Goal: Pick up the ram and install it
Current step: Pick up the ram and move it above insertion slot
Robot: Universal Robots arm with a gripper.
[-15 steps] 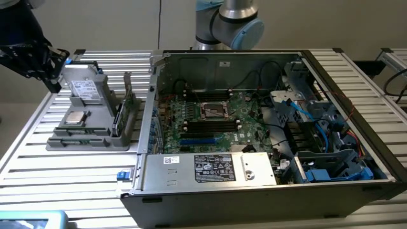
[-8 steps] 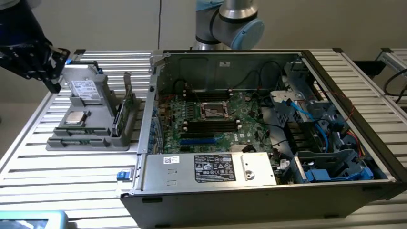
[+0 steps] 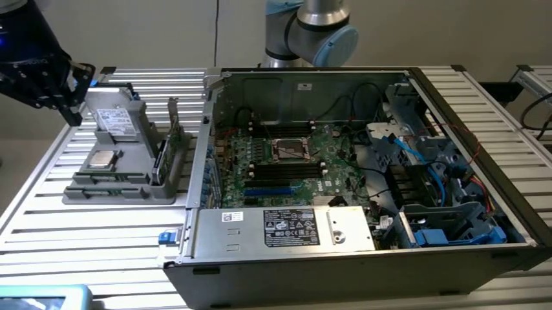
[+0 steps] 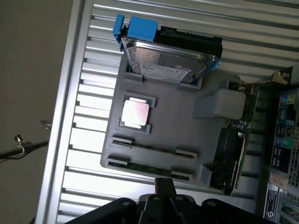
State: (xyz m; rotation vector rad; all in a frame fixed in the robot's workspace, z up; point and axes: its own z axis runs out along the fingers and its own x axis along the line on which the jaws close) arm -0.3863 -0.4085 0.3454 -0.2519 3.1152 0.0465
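Slatted bench (image 3: pixel 52 226) carries a grey tray (image 4: pixel 205 140) standing 2 ram sticks (image 4: pixel 154 148) on edge for gripping; hand (image 4: pixel 164 183) hovers above, closed, empty.

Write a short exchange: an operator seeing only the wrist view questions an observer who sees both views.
Operator: Ram lies in the tray. Is the case open?
Observer: Yes, it lies open-side up.
Operator: Any memory slots?
Observer: Long black ones flank the processor socket inside.
Operator: Where's the gripper?
Observer: It hangs above the tray, on the exterior view's left of the case.
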